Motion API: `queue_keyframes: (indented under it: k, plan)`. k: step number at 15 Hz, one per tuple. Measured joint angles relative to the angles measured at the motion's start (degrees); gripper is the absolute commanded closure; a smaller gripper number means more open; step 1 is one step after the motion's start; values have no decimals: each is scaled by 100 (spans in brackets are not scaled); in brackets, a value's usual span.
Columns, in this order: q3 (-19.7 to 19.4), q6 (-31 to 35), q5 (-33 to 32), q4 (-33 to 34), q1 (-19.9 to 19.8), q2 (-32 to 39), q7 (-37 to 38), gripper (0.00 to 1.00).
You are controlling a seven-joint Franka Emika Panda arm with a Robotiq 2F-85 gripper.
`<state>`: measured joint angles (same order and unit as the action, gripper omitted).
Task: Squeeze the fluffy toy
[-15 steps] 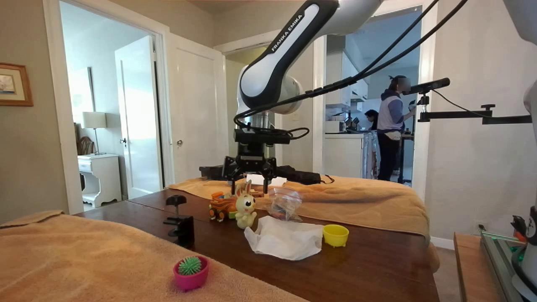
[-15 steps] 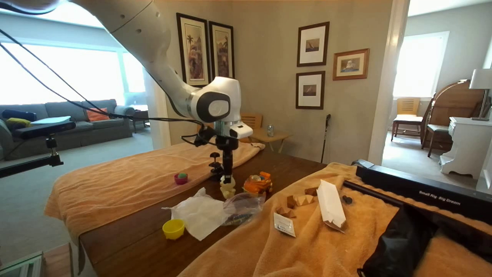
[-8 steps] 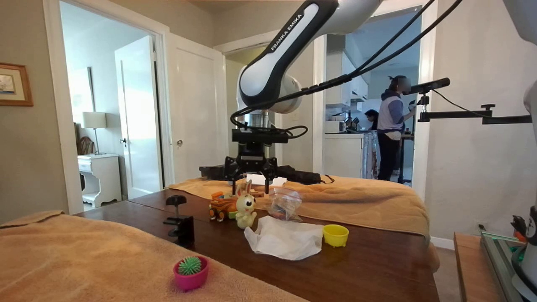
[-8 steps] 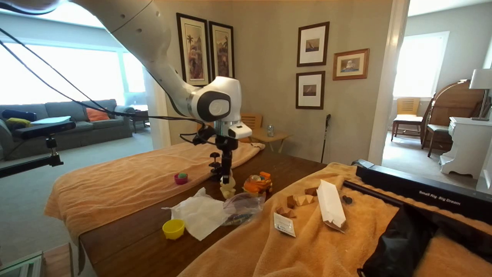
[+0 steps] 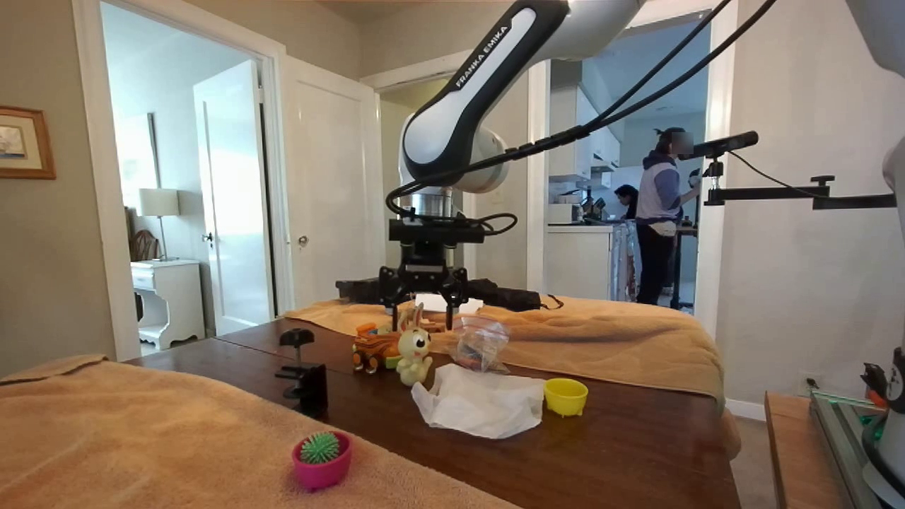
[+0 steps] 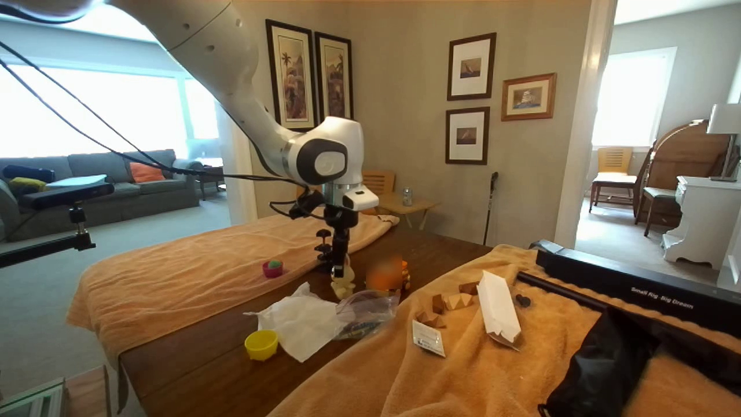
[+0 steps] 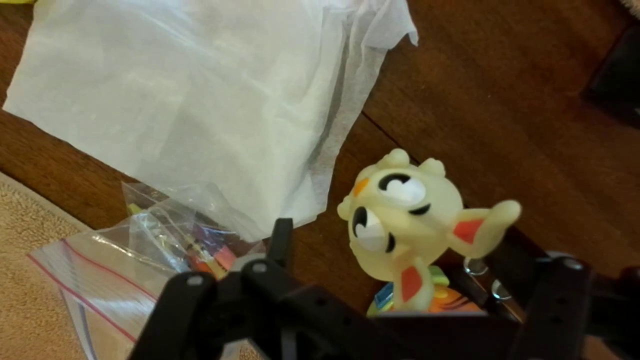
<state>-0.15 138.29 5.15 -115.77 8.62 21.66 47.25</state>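
Wrist view: rabbit (image 7: 415,225) is being framed by the gap between the fingers (image 7: 281,242), which are being held well apart. Bare table (image 7: 520,110) is being shown between the rabbit's head and one finger; an ear tip is being shown close to the other, and whether that ear is being touched cannot be told.

In an exterior view the gripper (image 5: 422,324) is being pointed straight down, the rabbit's ears being lined up between the fingertips and its head being set lower than they are. In an exterior view the gripper is being seen edge-on, and the rabbit's head is being partly covered by a finger (image 6: 338,263).

Rabbit is being borne upright by the table, just beside the car (image 5: 377,346) and near the paper (image 5: 488,403). Its surface is being shown as pale cream-yellow, smooth, waxy. Two big eyes, white and black, are being picked out, each with a short black mark beside it. A small nose is being marked in orange; the inner ears are being filled with orange-red. Small rounded limbs are being shown too. By the wrist camera the face is being caught from above, turned toward the paper.
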Motion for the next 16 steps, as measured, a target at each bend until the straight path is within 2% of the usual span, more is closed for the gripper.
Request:
queue_keyframes:
  k: [2, 7, 12, 13, 16]
  plan:
    - [24, 0, 28, 0, 0, 2, 0, 50]
    - [40, 0, 42, 0, 0, 13, 0, 81]
    - [39, 0, 42, 0, -8, 20, 0, 97]
    - [39, 0, 42, 0, -9, 20, 0, 94]
    - [40, 0, 42, 0, -9, 20, 0, 94]
